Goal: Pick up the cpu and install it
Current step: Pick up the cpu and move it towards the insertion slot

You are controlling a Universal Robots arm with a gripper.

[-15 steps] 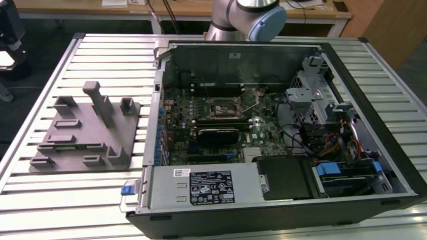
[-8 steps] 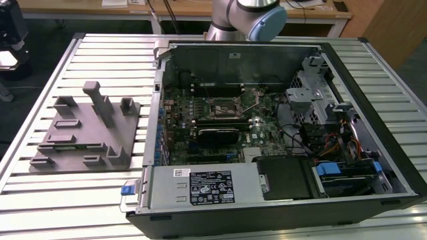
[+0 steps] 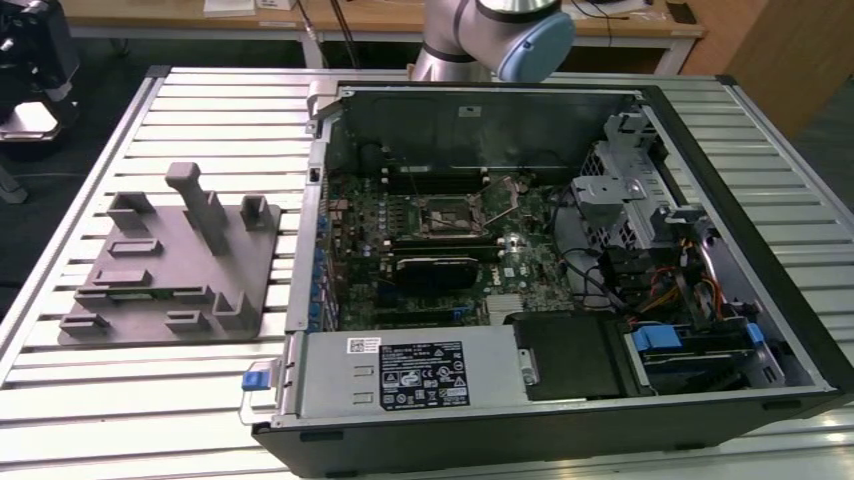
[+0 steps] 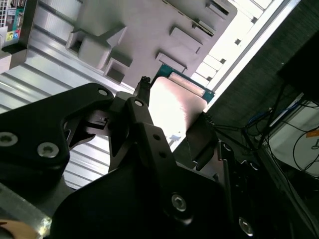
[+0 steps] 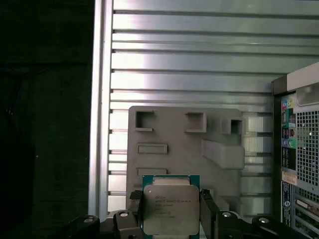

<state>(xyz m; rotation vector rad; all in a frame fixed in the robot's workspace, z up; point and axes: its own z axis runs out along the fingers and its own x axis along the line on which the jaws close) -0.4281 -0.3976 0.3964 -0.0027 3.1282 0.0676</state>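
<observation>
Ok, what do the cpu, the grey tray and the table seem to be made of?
The cpu: silvery metal lid with a dull sheen, on a green board-like rim. The tray: matte grey, probably plastic, going by its soft moulded edges. The table: ribbed bare metal, likely aluminium, with bright glare.

Well lit — glare on table (image 5: 199, 59).

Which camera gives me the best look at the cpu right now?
The first wrist view: the cpu faces the camera squarely, its metal top plate clear, held by the hand at two opposite edges. The second wrist view catches the cpu slanted, in glare, partly behind the hand.
</observation>
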